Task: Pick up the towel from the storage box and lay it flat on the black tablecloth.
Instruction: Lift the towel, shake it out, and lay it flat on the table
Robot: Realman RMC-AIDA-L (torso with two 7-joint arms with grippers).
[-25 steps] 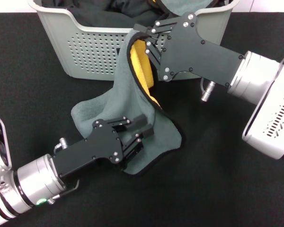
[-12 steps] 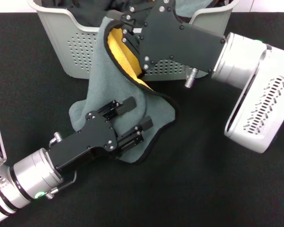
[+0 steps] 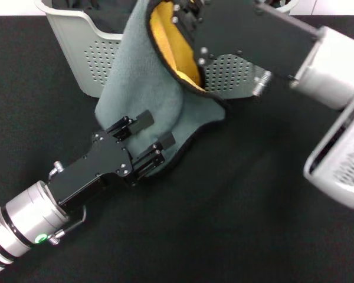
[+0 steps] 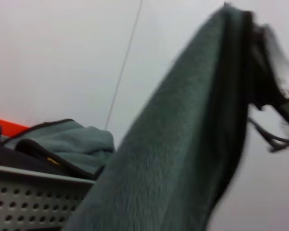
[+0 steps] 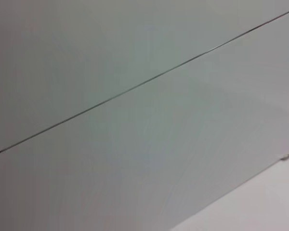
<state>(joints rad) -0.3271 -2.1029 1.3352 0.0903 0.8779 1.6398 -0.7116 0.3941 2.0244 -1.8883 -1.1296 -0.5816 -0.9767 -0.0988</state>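
The towel [image 3: 141, 76], grey-teal outside and yellow inside its fold, hangs in front of the storage box [image 3: 76, 53]. Its lower end rests on the black tablecloth [image 3: 236, 206]. My right gripper [image 3: 186, 17] is shut on the towel's upper edge, above the box's front rim. My left gripper [image 3: 156, 131] stands open at the towel's lower edge, with the cloth lying between and under its fingers. In the left wrist view the towel [image 4: 183, 144] hangs close in front, with the storage box [image 4: 33, 202] behind it. The right wrist view shows only a pale plain surface.
Inside the box lie black garments [image 4: 5, 154] and another grey-teal cloth [image 4: 72, 144]. The right arm's white housing [image 3: 342, 159] hangs over the tablecloth's right side. Black cloth stretches wide in front of and beside the box.
My right gripper has lifted the towel's top edge higher and farther back. My left gripper has opened and moved back along the towel's lower part. Less towel lies on the tablecloth.
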